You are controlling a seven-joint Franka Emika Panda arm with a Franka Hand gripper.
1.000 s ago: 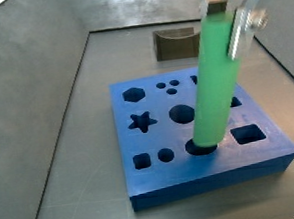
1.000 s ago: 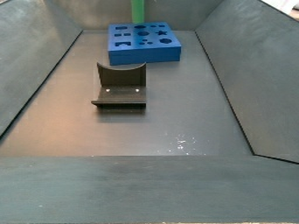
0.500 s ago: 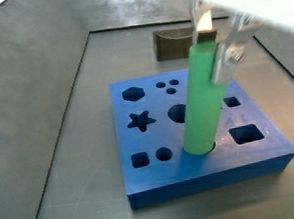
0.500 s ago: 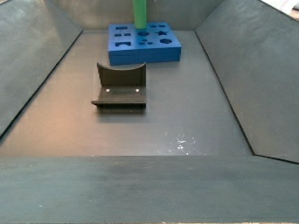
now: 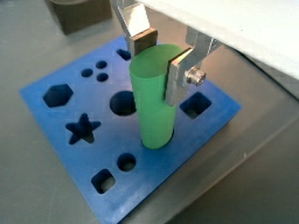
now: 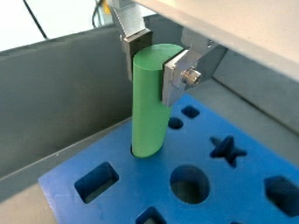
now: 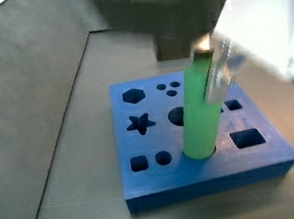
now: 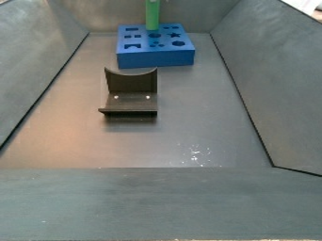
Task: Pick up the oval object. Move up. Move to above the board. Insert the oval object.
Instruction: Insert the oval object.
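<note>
Since half a second ago, the gripper (image 7: pixel 212 61) has come lower over the board (image 7: pixel 156 181) and the peg (image 7: pixel 198 115) has sunk deeper into its hole, standing nearly upright where it leaned before. You will find no brand, label or writing anywhere in these views.

Look at both wrist views: the peg (image 5: pixel 155 101) sits between the two silver fingers (image 5: pixel 181 74), its top end level with the dark pads, and the plates press against its opposite sides, so the gripper (image 6: pixel 155 54) is clamped on the peg (image 6: pixel 149 101). Its lower end is inside a cut-out of the board (image 6: pixel 111 206), near the board's edge, beside a square hole and a round one.

In a side view from farther off you see the fixture (image 8: pixel 128 94) on the floor, well apart from the board (image 8: pixel 156 45), with the peg (image 8: pixel 152 14) rising from the board's far part. Grey walls enclose the floor on all sides.
</note>
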